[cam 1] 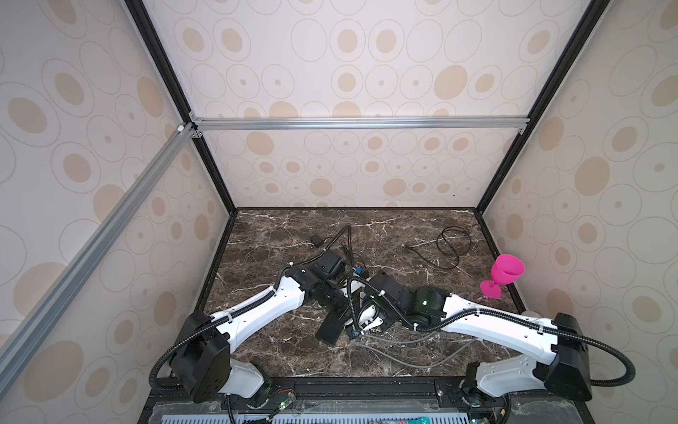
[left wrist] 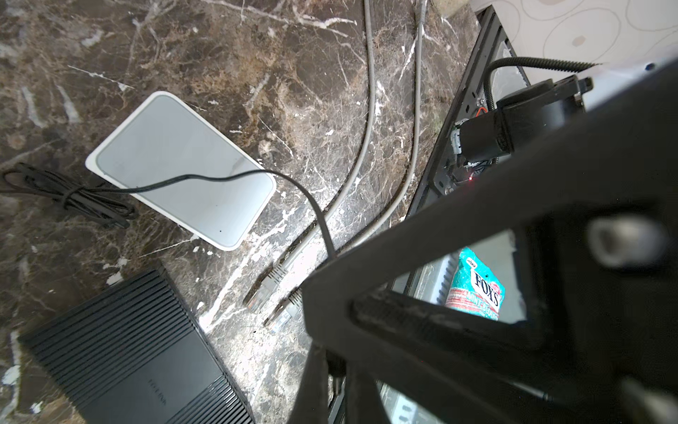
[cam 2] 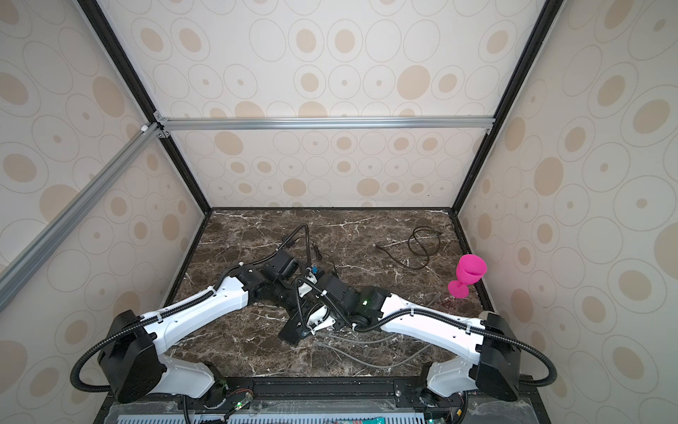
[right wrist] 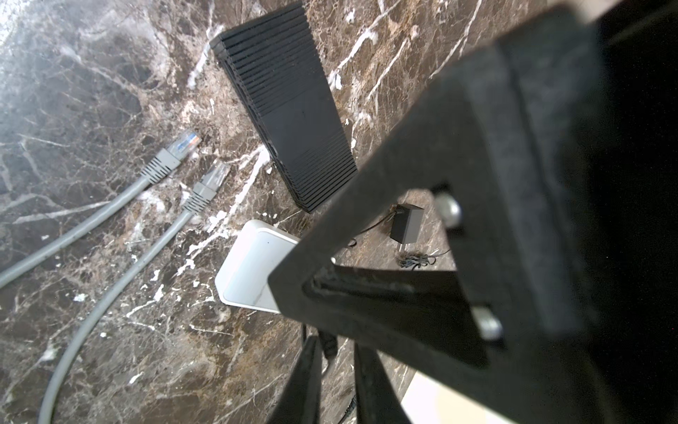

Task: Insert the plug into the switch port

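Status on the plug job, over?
Left gripper shut; right gripper tight beside it, grip unclear. Grey plugs loose on table near black box, ungripped. Black cable draped over white box, running towards the grippers.

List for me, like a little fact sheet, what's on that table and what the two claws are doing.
table: dark marble
black ribbed box: flat on table
white box: flat, thin black cable draped over it
grey plugs: two, loose, side by side
pink goblet: standing at right edge
left claw: shut
right claw: nearly closed, grip unclear
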Motion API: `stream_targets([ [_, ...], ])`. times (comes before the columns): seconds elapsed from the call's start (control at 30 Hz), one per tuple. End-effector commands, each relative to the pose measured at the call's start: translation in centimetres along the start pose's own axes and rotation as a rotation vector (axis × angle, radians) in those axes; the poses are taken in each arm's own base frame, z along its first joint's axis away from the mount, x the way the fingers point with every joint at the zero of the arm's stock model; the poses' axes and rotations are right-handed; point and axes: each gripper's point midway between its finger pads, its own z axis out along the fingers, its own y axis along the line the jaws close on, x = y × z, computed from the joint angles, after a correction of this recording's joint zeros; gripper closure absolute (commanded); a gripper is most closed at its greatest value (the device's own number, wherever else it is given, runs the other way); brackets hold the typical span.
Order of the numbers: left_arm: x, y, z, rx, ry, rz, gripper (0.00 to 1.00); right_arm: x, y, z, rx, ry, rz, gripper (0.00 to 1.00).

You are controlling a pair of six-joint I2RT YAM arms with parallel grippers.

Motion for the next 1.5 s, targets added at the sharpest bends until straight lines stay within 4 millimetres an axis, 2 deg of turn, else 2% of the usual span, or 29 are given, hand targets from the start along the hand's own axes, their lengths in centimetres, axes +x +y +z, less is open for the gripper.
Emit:
stream_targets([
  [0.0, -0.5, -1.0, -0.7, 0.015, -0.014, 0.039, 1.0, 0.0, 0.6, 0.4, -0.036, 0.006, 0.004, 0.83],
  [0.3, -0.4, -1.0, -0.6, 0.011, -0.01, 0.044, 1.0, 0.0, 1.0, 1.0, -0.053, 0.01, 0.029, 0.92],
  [0.4, -0.4, -0.8, -0.5, 0.004, -0.007, 0.04, 0.99, -0.1, 0.9, 1.0, -0.051, 0.006, 0.036, 0.99],
  [0.47, -0.5, -0.3, -0.7, -0.036, -0.01, 0.045, 0.98, 0.0, 0.7, 0.8, -0.044, 0.004, 0.053, 1.0],
  [0.5, -0.9, 0.6, -1.2, -0.107, -0.024, 0.047, 0.94, 0.1, 0.5, 0.8, -0.036, 0.01, 0.07, 1.0],
  [0.53, -1.4, 1.7, -2.1, -0.196, -0.057, 0.04, 0.79, 0.4, 0.3, 0.9, -0.023, 0.025, 0.094, 1.0],
  [0.57, -2.0, 3.1, -3.5, -0.305, -0.106, 0.032, 0.55, 0.8, 0.3, 1.0, -0.019, 0.042, 0.114, 1.0],
  [0.63, -2.7, 5.0, -6.6, -0.45, -0.212, -0.01, 0.25, 1.6, 0.3, 1.1, -0.022, 0.065, 0.165, 1.0],
  [0.67, -2.8, 5.6, -8.1, -0.489, -0.265, -0.042, 0.19, 2.0, 0.0, 1.0, -0.008, 0.078, 0.21, 1.0],
  [0.73, -2.6, 6.1, -10.3, -0.539, -0.346, -0.09, 0.14, 2.7, -0.6, 0.8, 0.013, 0.082, 0.286, 1.0],
  [0.77, -2.3, 6.3, -11.2, -0.563, -0.383, -0.119, 0.13, 3.0, -0.8, 0.6, 0.022, 0.07, 0.323, 1.0],
  [0.83, -1.6, 6.3, -11.7, -0.565, -0.424, -0.162, 0.13, 3.3, -1.4, 0.3, 0.052, 0.041, 0.391, 1.0],
  [0.93, 0.0, 6.4, -10.1, -0.514, -0.401, -0.233, 0.15, 4.2, -3.2, -0.2, 0.129, -0.013, 0.547, 1.0],
  [1.07, 2.0, 7.8, -7.8, -0.517, -0.307, -0.301, 0.17, 5.9, -5.4, -0.7, 0.135, -0.1, 0.819, 1.0],
  [1.17, 1.5, 7.9, -7.4, -0.501, -0.312, -0.303, 0.17, 6.2, -6.0, -0.9, 0.06, -0.163, 0.928, 1.0],
  [1.3, -0.2, 7.1, -6.9, -0.429, -0.344, -0.287, 0.18, 6.2, -6.8, -1.4, -0.007, -0.253, 1.043, 1.0],
  [1.47, -0.5, 7.6, -4.8, -0.39, -0.275, -0.303, 0.22, 7.1, -7.2, -1.3, -0.002, -0.222, 1.021, 1.0],
])
